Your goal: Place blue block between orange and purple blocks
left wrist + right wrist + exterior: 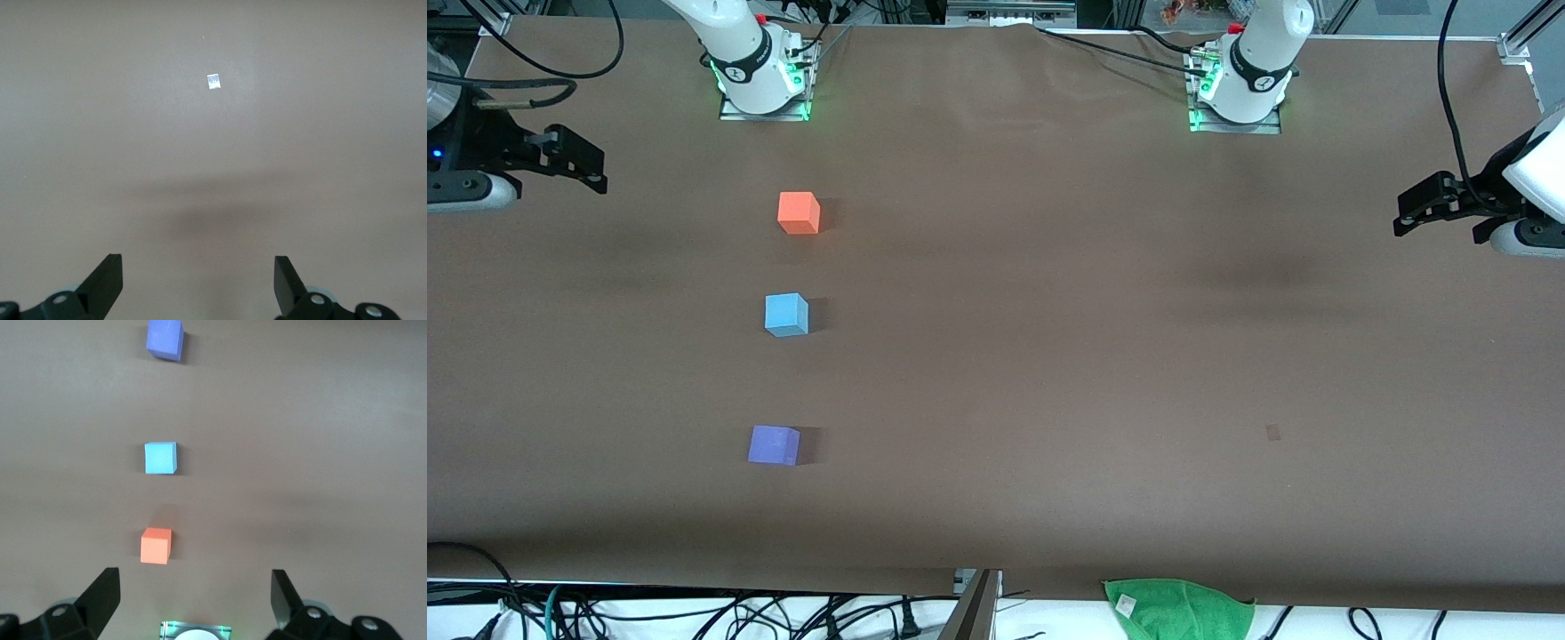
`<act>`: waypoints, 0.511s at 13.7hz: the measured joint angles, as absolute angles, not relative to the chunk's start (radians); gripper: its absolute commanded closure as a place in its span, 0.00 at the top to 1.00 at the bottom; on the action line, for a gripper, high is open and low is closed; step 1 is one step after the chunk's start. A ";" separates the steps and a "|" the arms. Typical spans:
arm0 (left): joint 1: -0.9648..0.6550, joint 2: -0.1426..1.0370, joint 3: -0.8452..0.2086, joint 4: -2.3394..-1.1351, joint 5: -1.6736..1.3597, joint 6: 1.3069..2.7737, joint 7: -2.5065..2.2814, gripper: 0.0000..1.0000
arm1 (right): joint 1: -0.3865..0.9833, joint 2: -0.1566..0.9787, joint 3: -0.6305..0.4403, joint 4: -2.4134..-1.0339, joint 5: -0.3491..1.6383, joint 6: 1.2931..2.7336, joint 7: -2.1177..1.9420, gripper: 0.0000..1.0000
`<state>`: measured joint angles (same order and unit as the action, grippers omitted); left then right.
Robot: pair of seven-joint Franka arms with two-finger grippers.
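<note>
The orange block [799, 213], the sky-blue block [786, 315] and the purple block [773, 444] stand in one line on the brown table, spaced apart. The blue block is between the two others; the orange is farthest from the front camera and the purple nearest. The right wrist view shows all three: orange [156, 545], blue [161, 458], purple [165, 339]. My right gripper [580, 165] hangs open and empty over the right arm's end of the table, and shows in its wrist view [193, 593]. My left gripper [1421, 210] hangs open and empty over the left arm's end, over bare table [198, 277].
A green cloth [1178, 606] lies over the table's edge nearest the front camera. A small tape mark [1272, 432] is on the table toward the left arm's end and shows in the left wrist view [214, 81]. Cables hang along the table's edges.
</note>
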<state>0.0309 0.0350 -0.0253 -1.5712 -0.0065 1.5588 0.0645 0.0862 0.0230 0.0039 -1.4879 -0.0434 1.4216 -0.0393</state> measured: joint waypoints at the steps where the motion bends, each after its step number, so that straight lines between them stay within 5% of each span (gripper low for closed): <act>1: 0.031 0.035 -0.025 -1.571 -0.006 1.559 0.065 1.00 | 0.080 0.020 0.005 -1.497 -0.043 1.422 -0.060 1.00; 7: 0.031 0.035 -0.025 -1.571 -0.006 1.559 0.065 1.00 | 0.061 0.026 0.008 -1.510 -0.043 1.422 -0.070 1.00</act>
<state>0.0309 0.0350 -0.0252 -1.5710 -0.0065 1.5588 0.0645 0.0612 0.0262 0.0076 -1.5097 -0.0434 1.4220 -0.0704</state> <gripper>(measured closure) 0.000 0.000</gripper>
